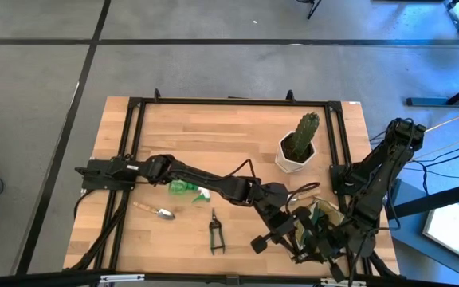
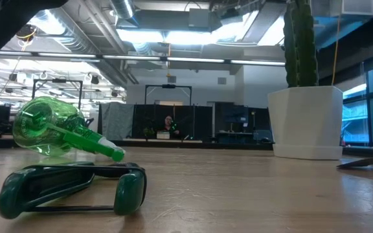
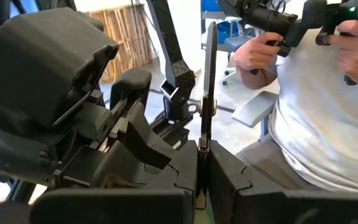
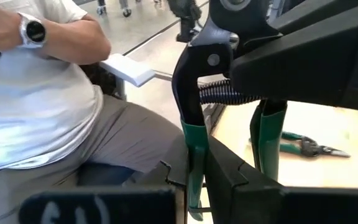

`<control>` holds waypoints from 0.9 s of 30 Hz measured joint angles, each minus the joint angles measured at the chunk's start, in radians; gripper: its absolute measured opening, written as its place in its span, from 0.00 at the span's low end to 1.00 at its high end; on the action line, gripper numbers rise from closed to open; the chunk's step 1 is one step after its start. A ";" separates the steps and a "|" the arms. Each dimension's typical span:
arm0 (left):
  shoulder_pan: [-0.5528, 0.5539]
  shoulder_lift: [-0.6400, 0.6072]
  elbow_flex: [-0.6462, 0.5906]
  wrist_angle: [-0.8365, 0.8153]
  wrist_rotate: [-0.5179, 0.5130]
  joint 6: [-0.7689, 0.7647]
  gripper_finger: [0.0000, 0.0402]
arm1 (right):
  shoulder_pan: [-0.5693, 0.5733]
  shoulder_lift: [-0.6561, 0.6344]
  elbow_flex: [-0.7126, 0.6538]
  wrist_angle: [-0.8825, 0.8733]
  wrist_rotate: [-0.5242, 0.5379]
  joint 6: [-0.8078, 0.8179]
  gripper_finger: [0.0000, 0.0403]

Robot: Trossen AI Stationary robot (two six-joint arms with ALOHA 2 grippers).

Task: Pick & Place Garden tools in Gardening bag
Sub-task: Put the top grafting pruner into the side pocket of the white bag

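Observation:
Both grippers meet over the table's near right corner on one pair of pruning shears (image 4: pixel 197 59) with a black head and green handles. My left gripper (image 3: pixel 202 155) is shut on it, and so is my right gripper (image 4: pixel 194 186). The olive gardening bag (image 1: pixel 326 214) lies under them, mostly hidden by the arms. A second pair of shears (image 1: pixel 216 233) lies flat near the front edge. Left of it are a wooden-handled trowel (image 1: pixel 154 211) and the green spray bottle (image 1: pixel 188 188), which lies on its side. My left gripper pinches a thin black part of the shears (image 3: pixel 205 134), seen edge-on, between its two fingers. The shears rise past the fingertips, clear of the table. My right gripper pinches one green handle (image 4: pixel 194 155) between its fingers. The black head stands beyond the fingertips and the second handle (image 4: pixel 269 137) is free beside it.
A cactus in a white pot (image 1: pixel 297 147) stands at the far right, behind the grippers. A seated person (image 3: pixel 316 106) is just beyond the table's near right corner, hands on control handles. The table's middle and far left are bare wood (image 1: pixel 205 135).

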 joint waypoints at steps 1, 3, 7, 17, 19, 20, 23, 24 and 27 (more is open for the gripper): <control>0.002 -0.007 0.000 -0.012 0.002 -0.007 0.03 | -0.002 0.000 0.000 0.004 0.006 -0.003 0.07; 0.004 -0.024 0.000 -0.037 0.012 -0.009 0.03 | -0.003 -0.001 0.003 0.011 0.026 -0.003 0.07; -0.008 -0.054 -0.001 -0.078 -0.007 -0.009 0.02 | -0.001 -0.001 0.003 0.032 0.103 0.054 0.23; -0.033 -0.104 0.000 -0.228 -0.192 0.030 0.02 | 0.014 0.000 0.000 0.119 0.127 0.042 0.63; -0.032 -0.104 0.000 -0.239 -0.210 0.028 0.02 | 0.018 -0.001 0.000 0.130 0.125 0.022 0.67; -0.029 -0.105 -0.001 -0.245 -0.209 0.027 0.02 | 0.019 -0.003 0.001 0.120 0.121 0.001 0.68; -0.029 -0.104 -0.019 -0.240 -0.210 0.020 0.02 | 0.021 -0.028 0.000 0.091 0.113 0.055 0.69; -0.031 -0.103 -0.019 -0.236 -0.212 0.020 0.02 | 0.025 -0.043 0.000 0.072 0.103 0.077 0.69; -0.039 -0.104 -0.021 -0.222 -0.252 0.020 0.02 | 0.047 -0.106 0.000 -0.041 0.068 0.169 0.69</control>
